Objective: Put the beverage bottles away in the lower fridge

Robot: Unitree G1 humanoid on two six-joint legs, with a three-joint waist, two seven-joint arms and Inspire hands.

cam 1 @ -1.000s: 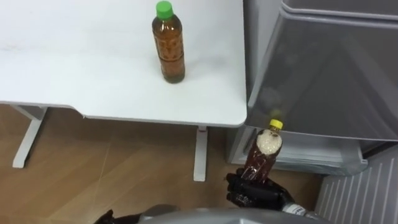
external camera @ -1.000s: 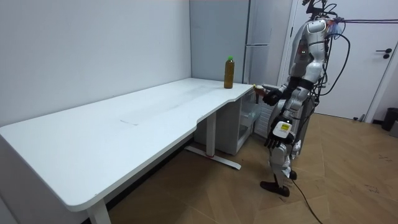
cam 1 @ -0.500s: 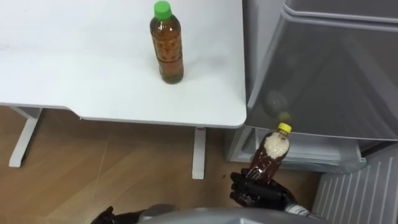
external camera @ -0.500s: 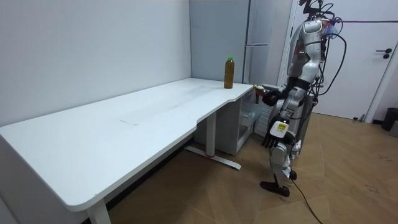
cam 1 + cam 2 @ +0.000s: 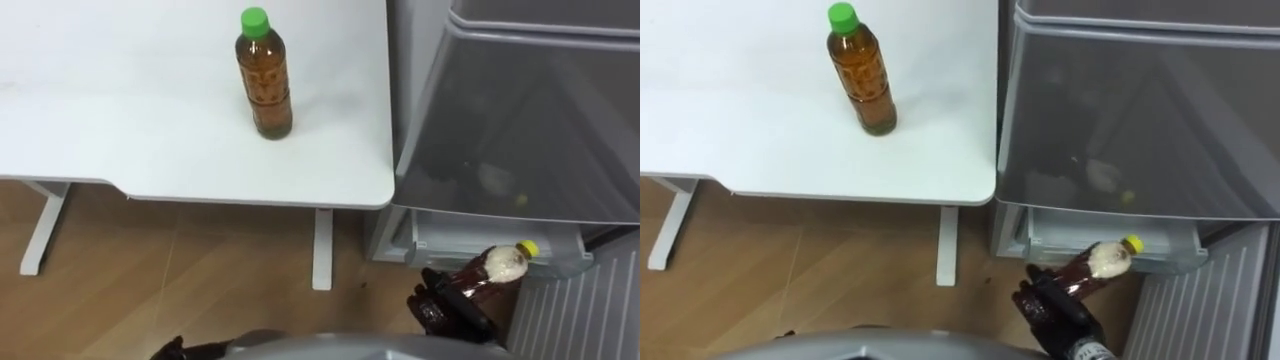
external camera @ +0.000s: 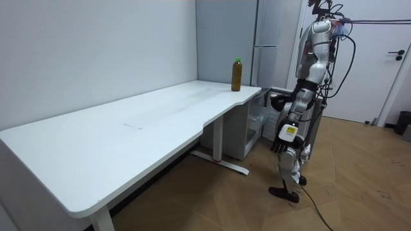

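You see the right hand [image 5: 445, 308] clenched round a yellow-capped bottle [image 5: 485, 275], tilted, cap toward the lower fridge [image 5: 470, 238]. Green-capped bottle [image 5: 264, 75] stands upright on the tabletop [image 5: 120, 120]. Left hand [image 6: 280, 146] hangs at the robot's side, open.

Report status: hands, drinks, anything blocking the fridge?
Right hand shut on yellow-capped bottle, tilted toward lower fridge. Left hand hangs idle. Green-capped bottle upright on table. No obstruction seen.
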